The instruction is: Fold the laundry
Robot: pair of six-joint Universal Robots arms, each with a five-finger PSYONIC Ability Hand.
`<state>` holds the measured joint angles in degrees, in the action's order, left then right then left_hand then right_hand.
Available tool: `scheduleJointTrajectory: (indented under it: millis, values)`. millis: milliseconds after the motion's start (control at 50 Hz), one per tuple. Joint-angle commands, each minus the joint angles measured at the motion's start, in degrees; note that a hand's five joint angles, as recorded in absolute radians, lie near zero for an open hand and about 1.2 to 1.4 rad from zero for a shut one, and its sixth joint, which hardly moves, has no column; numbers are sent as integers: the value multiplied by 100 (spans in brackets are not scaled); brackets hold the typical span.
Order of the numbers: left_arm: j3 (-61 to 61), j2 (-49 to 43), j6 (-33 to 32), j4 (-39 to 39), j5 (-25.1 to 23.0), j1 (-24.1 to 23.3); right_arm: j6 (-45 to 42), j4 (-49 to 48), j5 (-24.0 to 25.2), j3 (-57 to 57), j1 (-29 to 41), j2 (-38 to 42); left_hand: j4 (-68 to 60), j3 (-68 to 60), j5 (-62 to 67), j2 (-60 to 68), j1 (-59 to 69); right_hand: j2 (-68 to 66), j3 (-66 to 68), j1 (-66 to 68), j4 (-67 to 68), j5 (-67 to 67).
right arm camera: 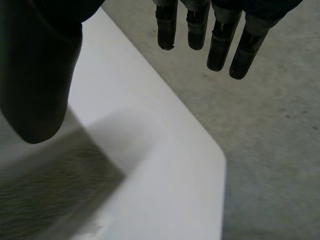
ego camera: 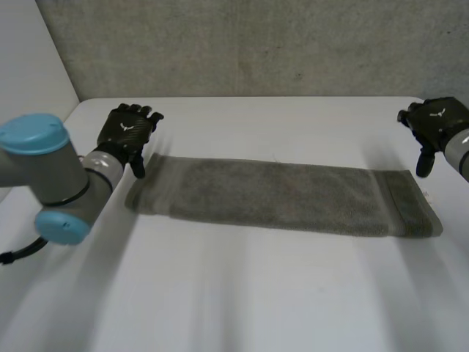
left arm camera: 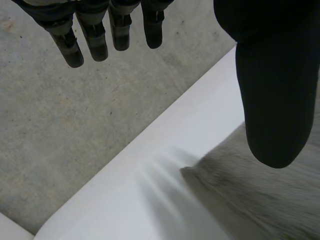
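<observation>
As it lies, the fuzzy grey towel (ego camera: 278, 194) forms a long strip.

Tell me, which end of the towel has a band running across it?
The end of the towel beside the right hand: a band crosses it near the edge. The end by the left hand looks plain.

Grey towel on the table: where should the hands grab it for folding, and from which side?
Probably at its two short ends. The towel lies flat as a long strip across the table, and each open hand is near one end: the left hand by the far left corner, the right hand by the far right corner. Coming down from above, each could pinch its corner.
</observation>
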<state>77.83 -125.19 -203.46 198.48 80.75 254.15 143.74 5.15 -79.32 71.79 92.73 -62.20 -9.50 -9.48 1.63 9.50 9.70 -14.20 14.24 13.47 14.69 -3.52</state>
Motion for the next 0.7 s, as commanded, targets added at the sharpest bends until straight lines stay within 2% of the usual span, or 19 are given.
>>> scheduleJointTrajectory:
  millis: [20, 140, 240, 360, 460, 500, 520, 560, 580, 620, 700]
  values:
    - [1899, 1381, 508, 462, -51, -23, -48, 171, 566, 1476, -298, -731, -54, -57, -158, 54, 34, 420, -424, -347, -469, 352]
    - [2641, 1788, 984, 797, -60, -41, -48, 48, 821, 2155, -721, -820, -54, -57, -158, 54, 35, 143, -147, -70, -191, 74]
    - [3044, 1849, 1361, 1166, -60, 3, -118, -408, 1339, 2638, -1168, -723, -50, -52, -163, 50, 30, -495, 491, 568, 446, -563]
    - [3098, 1849, 1397, 1386, -51, 39, -136, -796, 1489, 2674, -1319, -424, -54, -57, -158, 54, 35, -799, 795, 872, 751, -868]
    - [3106, 1841, 1397, 1465, -51, 118, -171, -910, 1489, 2586, -1336, -134, -54, -57, -158, 54, 35, -1725, 1720, 1797, 1676, -1793]
    - [3133, 1841, 1397, 1465, -51, 144, -188, -910, 1489, 2533, -1371, -20, -54, -57, -158, 54, 35, -2544, 2540, 2617, 2496, -2613]
    - [3133, 1841, 1397, 1465, -51, 144, -188, -910, 1489, 2533, -1372, -20, -54, -57, -158, 54, 35, -2549, 2545, 2622, 2500, -2617]
    - [3168, 1841, 1397, 1474, -51, 161, -188, -919, 1472, 2498, -1380, 50, -50, -52, -163, 50, 30, -3886, 3882, 3959, 3838, -3955]
    - [3168, 1841, 1397, 1474, -51, 162, -188, -919, 1472, 2498, -1380, 50, -50, -52, -163, 50, 30, -3894, 3890, 3967, 3846, -3963]
    - [3185, 1841, 1388, 1474, -60, 162, -188, -928, 1393, 2419, -1407, 94, -50, -52, -163, 50, 30, -6564, 6560, 6637, 6516, -6633]
    - [3203, 1841, 1388, 1474, -60, 153, -180, -936, 1332, 2331, -1555, 94, -54, -57, -158, 54, 35, -6580, 6576, 6653, 6531, -6648]
